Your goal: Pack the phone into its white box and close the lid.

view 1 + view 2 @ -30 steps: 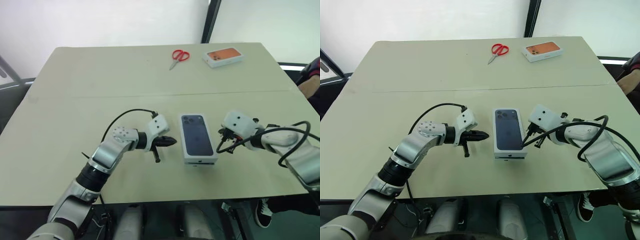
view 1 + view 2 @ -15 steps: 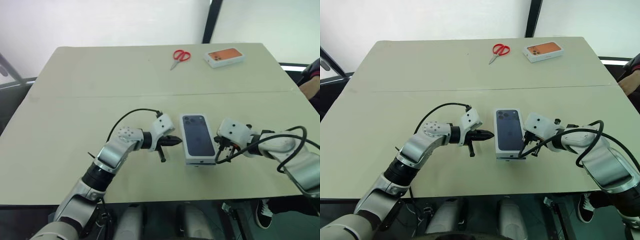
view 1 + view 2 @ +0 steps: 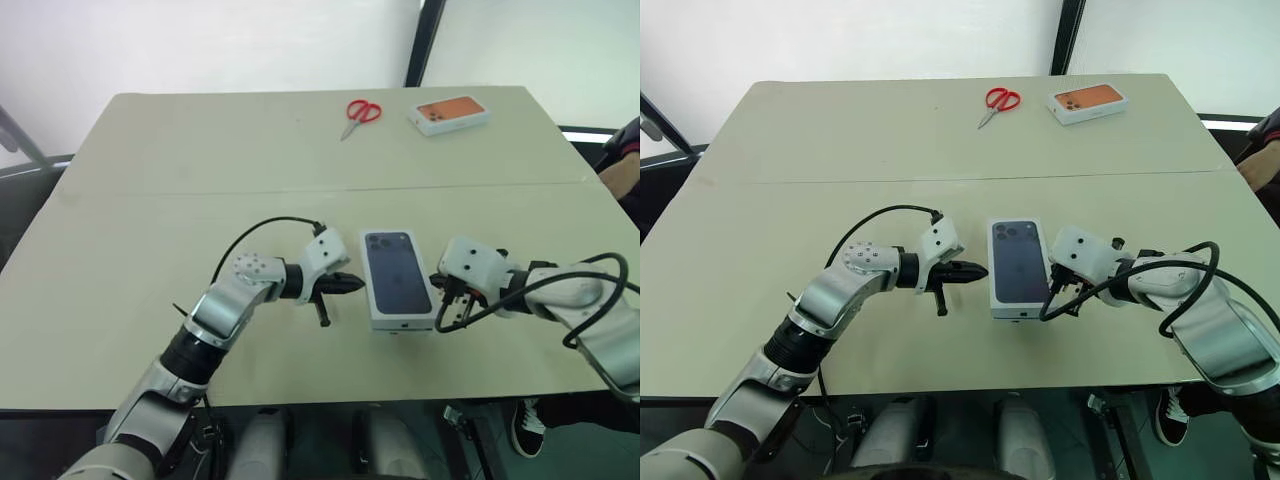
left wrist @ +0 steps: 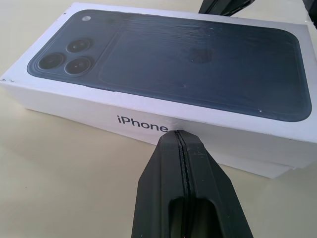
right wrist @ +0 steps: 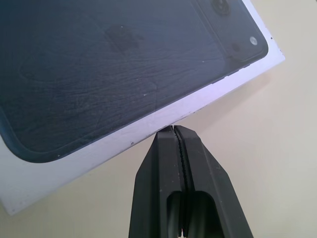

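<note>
A lid (image 3: 398,272) with a dark phone print on top sits over the white box, whose lower edge (image 4: 270,167) peeks out under it, near the table's front middle. The phone is hidden. Level with the table, my left gripper (image 3: 352,283) is shut and its tip (image 4: 179,136) rests against the lid's left side wall. At the other side, my right gripper (image 3: 1053,287) is shut and angled down, its tip (image 5: 174,130) at the lid's right top edge. Neither holds anything.
Red scissors (image 3: 360,110) and a small white box with an orange top (image 3: 448,112) lie at the far edge of the beige table (image 3: 150,250). A person's sleeve (image 3: 625,150) shows at the right edge.
My right gripper has drawn in toward the box's right side and slightly nearer to me. The left gripper has moved right, up to the box's left side, and the box has stayed nearly in place.
</note>
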### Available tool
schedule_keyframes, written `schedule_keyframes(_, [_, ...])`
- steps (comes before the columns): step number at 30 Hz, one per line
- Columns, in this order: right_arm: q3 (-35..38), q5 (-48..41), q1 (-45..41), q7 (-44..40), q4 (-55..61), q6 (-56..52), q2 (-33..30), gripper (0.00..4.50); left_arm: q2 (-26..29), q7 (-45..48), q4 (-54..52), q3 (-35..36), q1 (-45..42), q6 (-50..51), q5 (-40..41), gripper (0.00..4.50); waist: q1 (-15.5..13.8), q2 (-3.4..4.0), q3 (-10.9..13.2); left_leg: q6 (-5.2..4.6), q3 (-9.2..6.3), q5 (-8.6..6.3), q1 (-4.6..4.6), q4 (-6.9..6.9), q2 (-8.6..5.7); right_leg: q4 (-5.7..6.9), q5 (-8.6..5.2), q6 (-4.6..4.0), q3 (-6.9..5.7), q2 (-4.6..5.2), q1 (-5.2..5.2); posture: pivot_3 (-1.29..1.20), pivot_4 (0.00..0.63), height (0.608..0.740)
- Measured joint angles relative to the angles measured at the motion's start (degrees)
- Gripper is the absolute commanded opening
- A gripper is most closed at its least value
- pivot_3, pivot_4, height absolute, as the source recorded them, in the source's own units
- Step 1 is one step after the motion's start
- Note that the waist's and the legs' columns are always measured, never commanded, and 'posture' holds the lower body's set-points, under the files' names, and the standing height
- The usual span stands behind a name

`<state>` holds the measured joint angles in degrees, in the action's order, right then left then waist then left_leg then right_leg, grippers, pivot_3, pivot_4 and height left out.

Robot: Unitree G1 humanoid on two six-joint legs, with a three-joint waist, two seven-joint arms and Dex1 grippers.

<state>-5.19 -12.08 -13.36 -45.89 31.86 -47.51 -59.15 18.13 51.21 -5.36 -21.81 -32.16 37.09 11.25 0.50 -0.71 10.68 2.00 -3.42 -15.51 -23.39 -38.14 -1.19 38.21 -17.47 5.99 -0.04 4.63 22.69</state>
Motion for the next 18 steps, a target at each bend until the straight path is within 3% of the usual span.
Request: schedule_keyframes(18, [-0.59,1.78,3.38,-0.2,1.46,0.53,-0.45,0.03,0.73,0.48,0.5,-2.2,0.05,-0.39,-0.8,0.0,0.01,0.0,0.0,0.0,0.0,0.0,0.02,0.0,-0.01,0.0,0.0,0.0,0.0,0.0,-0.02,0.0,0.15,0.74])
